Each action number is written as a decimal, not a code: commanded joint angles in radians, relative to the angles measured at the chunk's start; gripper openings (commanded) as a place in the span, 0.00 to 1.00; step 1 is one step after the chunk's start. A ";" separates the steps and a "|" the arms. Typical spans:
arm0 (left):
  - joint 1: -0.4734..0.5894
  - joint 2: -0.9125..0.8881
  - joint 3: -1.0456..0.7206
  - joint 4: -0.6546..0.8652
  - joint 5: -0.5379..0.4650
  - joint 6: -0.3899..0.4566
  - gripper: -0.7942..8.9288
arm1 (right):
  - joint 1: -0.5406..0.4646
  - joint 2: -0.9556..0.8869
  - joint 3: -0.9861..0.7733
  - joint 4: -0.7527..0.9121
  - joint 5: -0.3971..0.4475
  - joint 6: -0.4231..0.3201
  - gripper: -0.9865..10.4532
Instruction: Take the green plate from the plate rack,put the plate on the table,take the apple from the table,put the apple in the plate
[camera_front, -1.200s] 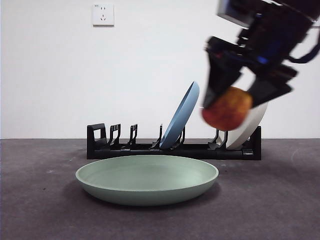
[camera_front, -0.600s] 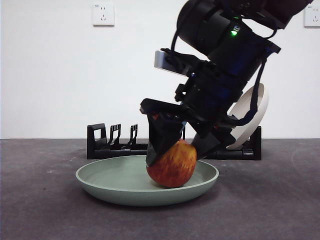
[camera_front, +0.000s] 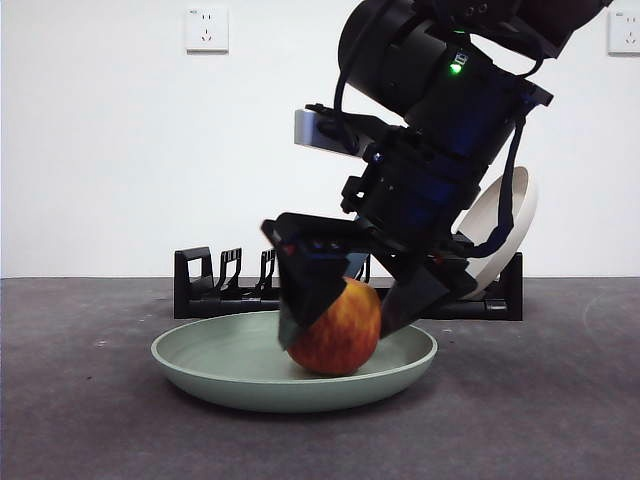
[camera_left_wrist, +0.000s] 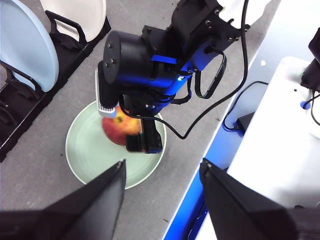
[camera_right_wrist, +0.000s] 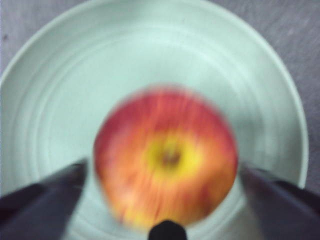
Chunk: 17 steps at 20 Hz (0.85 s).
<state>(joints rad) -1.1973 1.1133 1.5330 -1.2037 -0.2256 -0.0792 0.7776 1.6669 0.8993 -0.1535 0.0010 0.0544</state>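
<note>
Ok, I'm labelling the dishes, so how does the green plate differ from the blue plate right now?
The green plate lies flat on the table; the blue plate stands on edge in the plate rack. The green plate holds the apple, with the right tool open around it; the blue plate holds nothing. Both are round and shallow.

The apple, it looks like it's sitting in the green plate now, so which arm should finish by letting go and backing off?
Right. The right gripper straddles the apple in the green plate, its jaws already clear of it; the left gripper hangs high, open and empty.
</note>
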 joint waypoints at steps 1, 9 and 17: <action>-0.002 0.001 -0.005 -0.002 -0.001 -0.001 0.34 | 0.002 -0.027 -0.010 0.011 0.000 -0.003 0.63; -0.002 0.001 -0.005 -0.003 0.000 0.000 0.34 | 0.003 -0.372 -0.010 -0.293 -0.004 0.008 0.63; -0.002 0.001 -0.005 -0.006 0.088 0.000 0.34 | 0.003 -0.801 -0.010 -0.784 -0.161 0.060 0.63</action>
<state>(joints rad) -1.1973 1.1133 1.5330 -1.2068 -0.1432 -0.0792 0.7788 0.8665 0.8993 -0.9379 -0.1555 0.0914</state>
